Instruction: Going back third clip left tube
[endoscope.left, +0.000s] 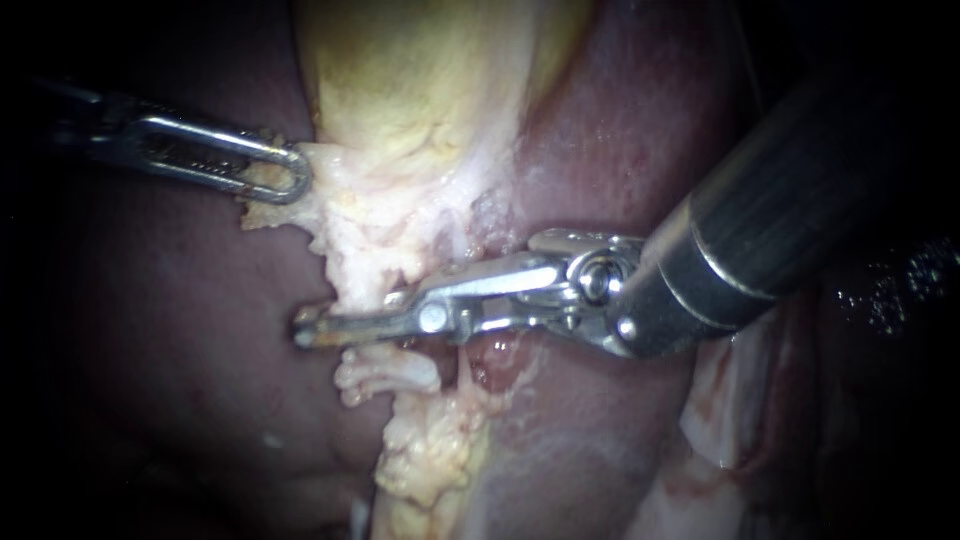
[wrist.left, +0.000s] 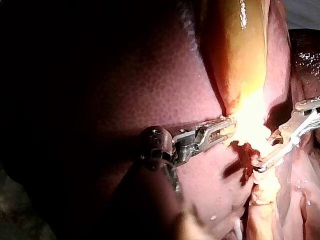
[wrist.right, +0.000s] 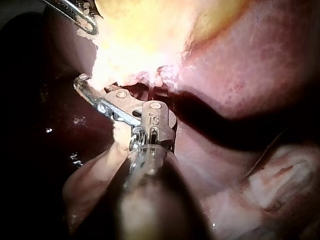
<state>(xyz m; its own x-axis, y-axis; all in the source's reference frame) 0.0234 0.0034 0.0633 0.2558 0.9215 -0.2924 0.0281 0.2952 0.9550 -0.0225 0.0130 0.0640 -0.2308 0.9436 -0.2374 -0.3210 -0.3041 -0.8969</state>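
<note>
**Right instrument lay across the pale strand under the gallbladder**

The left instrument (endoscope.left: 285, 178) came in from the left, and its hand pinched the frayed edge of the pale tissue (endoscope.left: 370, 240) at the narrow lower end of the yellow gallbladder (endoscope.left: 420, 90). The right instrument (endoscope.left: 305, 332) reached in from the upper right. Its long slim hand lay across the strand of pale tissue just below that grip, with the tip poking out past the strand over the dark red liver (endoscope.left: 180, 330). Whether this hand was spread or pressed together could not be told. A pale clip could be picked out in the lumpy pale tissue around it. The two instruments stood near each other without touching.
</note>
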